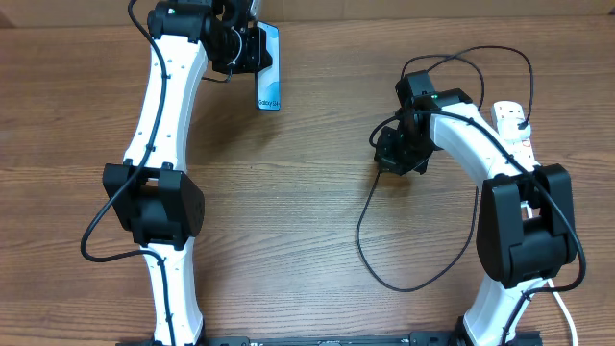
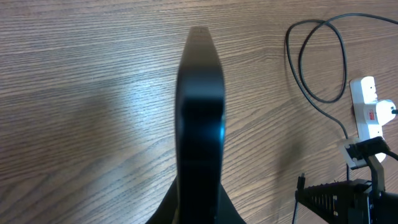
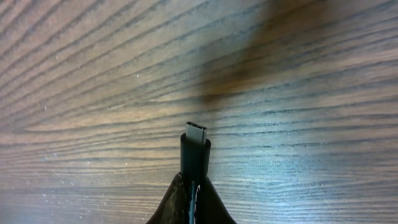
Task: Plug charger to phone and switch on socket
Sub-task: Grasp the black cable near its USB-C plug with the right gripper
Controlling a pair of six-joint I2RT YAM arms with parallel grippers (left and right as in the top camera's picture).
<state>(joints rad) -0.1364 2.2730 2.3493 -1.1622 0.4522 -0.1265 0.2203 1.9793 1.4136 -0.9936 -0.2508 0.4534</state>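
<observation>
The right tool point(image 3: 194, 199) pinches the limp thin black charger cable point(image 3: 195, 152) behind its stiff tip; the left tool point(image 1: 256, 48) seemingly clamps the slick flat teal-screened phone point(image 1: 270, 75).

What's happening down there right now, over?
Left gripper shut on phone. Right gripper shut on charger tip. Not yet joined; nothing between them.

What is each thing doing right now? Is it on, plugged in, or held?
phone, screen lit, held, nothing plugged in
charger, tip held, not in the phone
socket, switch too small to tell
left gripper, shut on phone
right gripper, shut on charger
</observation>
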